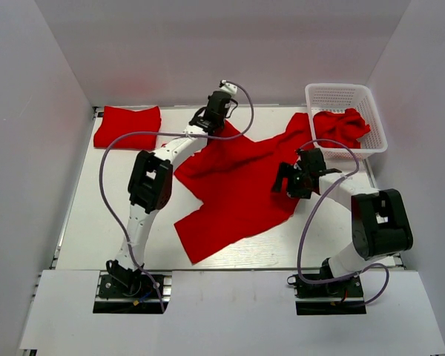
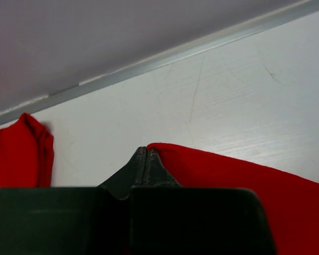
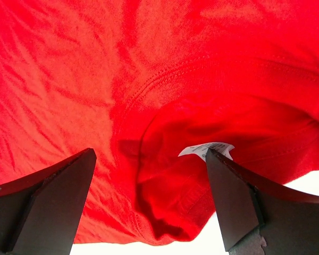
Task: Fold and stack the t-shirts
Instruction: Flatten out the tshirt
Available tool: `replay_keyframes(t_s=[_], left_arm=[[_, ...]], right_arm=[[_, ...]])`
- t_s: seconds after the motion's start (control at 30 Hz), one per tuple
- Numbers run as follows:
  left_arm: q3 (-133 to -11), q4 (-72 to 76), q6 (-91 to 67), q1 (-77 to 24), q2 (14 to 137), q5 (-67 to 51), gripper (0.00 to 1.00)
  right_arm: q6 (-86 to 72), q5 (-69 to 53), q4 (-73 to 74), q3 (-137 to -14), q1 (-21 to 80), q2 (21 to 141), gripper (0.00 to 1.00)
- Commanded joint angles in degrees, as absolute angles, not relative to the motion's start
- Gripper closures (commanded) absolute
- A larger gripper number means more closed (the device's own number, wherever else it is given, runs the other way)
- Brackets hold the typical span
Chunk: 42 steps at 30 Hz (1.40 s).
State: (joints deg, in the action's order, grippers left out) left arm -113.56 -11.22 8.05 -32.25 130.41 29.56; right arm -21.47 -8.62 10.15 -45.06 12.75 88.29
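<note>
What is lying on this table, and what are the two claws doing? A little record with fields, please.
spread t-shirt: red, unfolded, mid-table
folded t-shirt: red, far left corner
white mesh basket: far right, holds more red cloth
left gripper: shut, at the spread t-shirt's far edge; grip on cloth unclear
right gripper: open, above the collar and its white label

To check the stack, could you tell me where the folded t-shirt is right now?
In the top view, the folded t-shirt lies at the far left corner of the table, left of the left gripper, opposite the basket.
</note>
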Motion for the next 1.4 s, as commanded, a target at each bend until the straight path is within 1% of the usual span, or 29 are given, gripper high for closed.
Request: replay_keyframes(t_s=[0.0,0.07,0.13,0.27,0.37,0.4,0.47,0.5,0.57,0.63,1.0,1.03,1.1,1.13,1.17,1.2,1.23,1.27,1.37], left_arm=[[-118.73,-5.19,13.36,-28.41,132.01,22.7,1.0],[-121.54,-4.66,12.58,-26.38,133.94,19.44,1.0],[-121.55,-1.69,13.09,-23.83,135.35,17.59,1.0],[-123.83,8.58,13.1,-19.96,140.35,12.15,1.0],[-125.06,14.57,12.4,-17.23,144.04,10.38,1.0],[-125.07,19.38,12.39,-16.62,145.01,10.37,1.0],[-125.68,24.49,11.52,-14.95,148.17,9.5,1.0],[-126.21,29.83,10.38,-14.42,149.14,9.49,1.0],[-127.6,34.17,8.8,-12.67,151.25,6.18,1.0],[-130.41,39.43,7.56,-11.87,154.76,5.37,1.0],[-139.21,47.9,1.15,-9.05,164.7,5.36,1.0],[-139.22,49.64,0.45,-9.05,165.4,4.84,0.95],[-139.74,49.23,-0.78,-8.44,164.8,5.44,0.63],[-139.75,49.22,-2.44,-8.44,164.79,5.45,0.43],[-139.75,49.74,-2.46,-7.83,164.79,5.45,0.27],[-139.75,49.75,-2.46,-7.82,164.79,5.45,0.09],[-139.14,49.14,-3.16,-7.82,164.19,5.45,0.02],[-139.13,49.13,-3.16,-7.3,164.18,4.84,0.0],[-137.72,44.67,-4.3,-6.77,161.12,2.64,0.0]], right_arm=[[-17.67,-4.67,15.81,-46.32,12.22,92.45,0.1],[-17.23,-2.91,16.43,-47.54,12.39,93.6,0.1],[-17.05,-2.55,17.31,-48.16,12.39,94.13,0.1],[-15.73,-2.12,19.77,-50.09,12.48,96.49,0.1],[-15.73,-0.27,21.79,-50.62,12.3,97.38,0.1],[-15.73,2.17,22.23,-50.71,12.22,97.47,0.1],[-15.91,3.16,23.99,-51.32,12.3,98.0,0.1],[-15.73,4.21,24.34,-51.59,12.3,98.17,0.1],[-15.47,5.09,26.36,-51.94,12.22,98.0,0.1],[-15.47,6.76,27.59,-52.56,12.04,97.82,0.1],[-13.71,12.83,35.6,-53.79,10.55,96.5,0.1],[-13.88,13.01,35.6,-54.14,9.94,96.5,0.1],[-14.15,12.4,35.33,-55.8,9.58,97.12,0.1],[-14.15,12.04,35.42,-56.25,9.32,97.47,0.1],[-13.98,11.08,35.42,-57.47,9.23,97.99,0.1],[-14.15,10.29,35.42,-58.44,9.05,98.17,0.1],[-13.98,9.76,35.59,-59.14,9.23,98.26,0.1],[-13.63,9.15,35.77,-59.32,9.23,97.83,0.1],[-12.49,8.35,35.68,-60.47,9.4,96.25,0.1]])
